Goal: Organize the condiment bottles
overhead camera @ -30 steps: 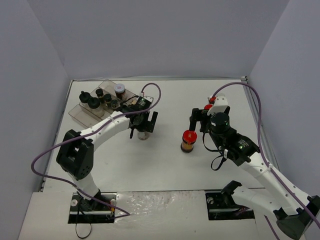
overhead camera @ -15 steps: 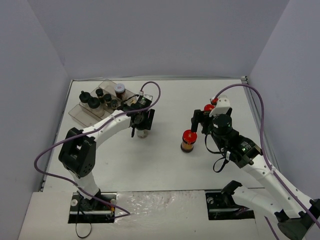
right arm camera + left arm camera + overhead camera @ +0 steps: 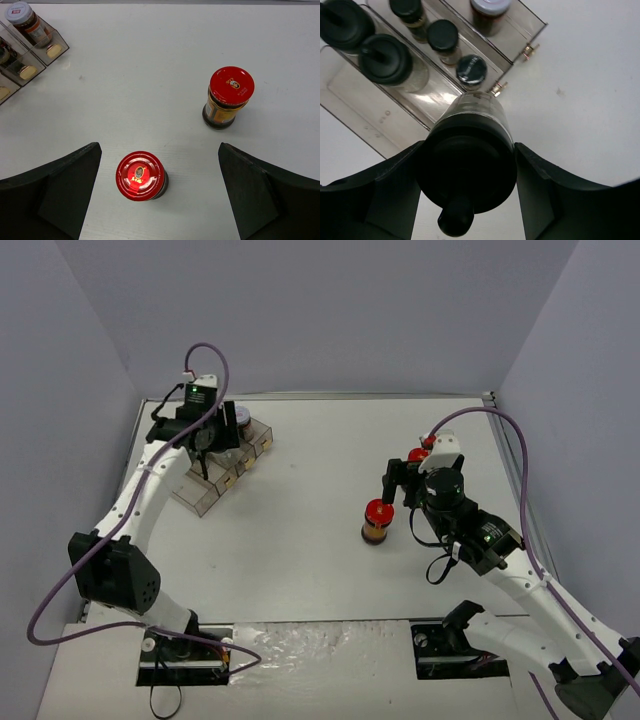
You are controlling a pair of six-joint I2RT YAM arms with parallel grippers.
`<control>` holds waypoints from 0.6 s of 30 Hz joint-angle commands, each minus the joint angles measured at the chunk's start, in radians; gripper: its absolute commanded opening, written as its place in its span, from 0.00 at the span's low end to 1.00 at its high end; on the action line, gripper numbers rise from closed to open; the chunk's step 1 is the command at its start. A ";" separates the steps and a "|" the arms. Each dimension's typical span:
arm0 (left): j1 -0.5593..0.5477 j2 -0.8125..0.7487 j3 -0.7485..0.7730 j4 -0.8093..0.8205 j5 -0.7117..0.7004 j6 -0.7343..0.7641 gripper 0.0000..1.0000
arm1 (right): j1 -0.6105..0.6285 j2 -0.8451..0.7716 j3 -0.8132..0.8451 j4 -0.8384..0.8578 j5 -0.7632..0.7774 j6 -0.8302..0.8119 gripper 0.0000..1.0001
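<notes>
My left gripper [image 3: 467, 175] is shut on a clear jar with a black knobbed cap [image 3: 470, 130] and holds it above the near edge of the clear tray [image 3: 365, 115]. Seen from above, the left gripper [image 3: 205, 435] hovers over the tray [image 3: 195, 495] at the back left. Several black-capped jars [image 3: 385, 57] and a white-lidded jar [image 3: 490, 7] stand in the tray's compartments. My right gripper [image 3: 157, 190] is open, its fingers wide on either side above a red-lidded jar [image 3: 141, 176]. A second red-lidded jar [image 3: 227, 97] stands farther off.
The nearer red-lidded jar [image 3: 377, 520] stands upright on the white table, right of centre. The other red-lidded jar [image 3: 416, 454] is partly hidden behind the right arm. Grey walls close in the table on three sides.
The left gripper shut on the black-capped jar at the table's middle, lifted it and carried it back-left over the tray. The right arm has barely moved.
</notes>
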 commanded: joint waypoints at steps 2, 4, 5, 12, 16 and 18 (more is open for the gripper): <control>0.079 0.005 0.067 0.018 0.020 0.023 0.00 | -0.009 0.004 0.022 0.047 0.018 -0.015 1.00; 0.111 0.035 0.078 0.027 0.027 0.026 0.00 | -0.010 -0.002 0.020 0.045 0.018 -0.016 1.00; 0.121 0.055 0.089 0.030 0.027 0.030 0.00 | -0.010 -0.003 0.019 0.046 0.018 -0.017 1.00; 0.153 0.170 0.140 0.053 0.007 0.033 0.00 | -0.010 -0.014 0.015 0.042 0.013 -0.009 1.00; 0.159 0.212 0.135 0.067 0.004 0.027 0.00 | -0.011 -0.024 0.012 0.033 0.015 -0.003 1.00; 0.161 0.222 0.130 0.069 0.008 0.026 0.00 | -0.011 -0.031 0.010 0.028 0.017 0.000 1.00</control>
